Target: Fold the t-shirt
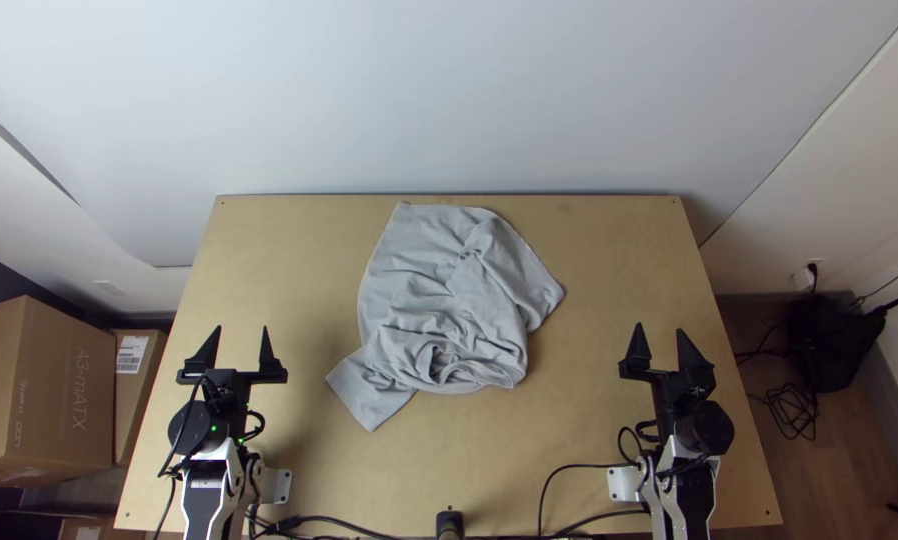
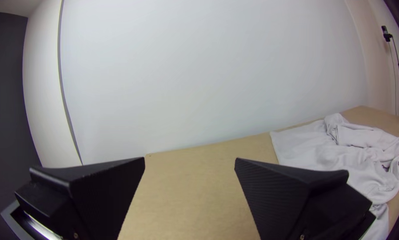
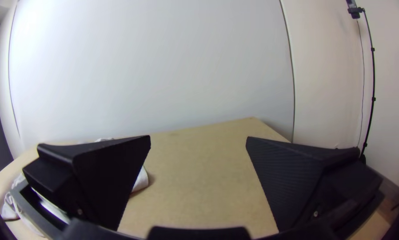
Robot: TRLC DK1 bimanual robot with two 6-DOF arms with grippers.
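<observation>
T-shirt [image 1: 424, 290], soft and grey, lies all bunched up and wrinkly on the middle of the light wooden table [image 1: 589, 430]. Closest, black cords [image 1: 344, 522] run along the near edge of the table, down by the two arms. A bit farther up, the left gripper [image 1: 241, 328] is over the left side of the table, with its two black fingers spread wide and nothing between them. The right gripper [image 1: 660, 327] is over the right side, spread wide too, and it holds nothing. Both point to the far side, and both are well apart from the shirt. Off to the left of the table sits a big brown cardboard box [image 1: 54, 390], and off to the right a tangle of black cables [image 1: 795, 410] lies on the floor. The near part of the shirt is rolled up in thick, curly folds, and one flat flap pokes out to the near left. Its far part is smoother, with another flap pointing right. Past the table's far edge is a big white wall [image 1: 449, 100].
</observation>
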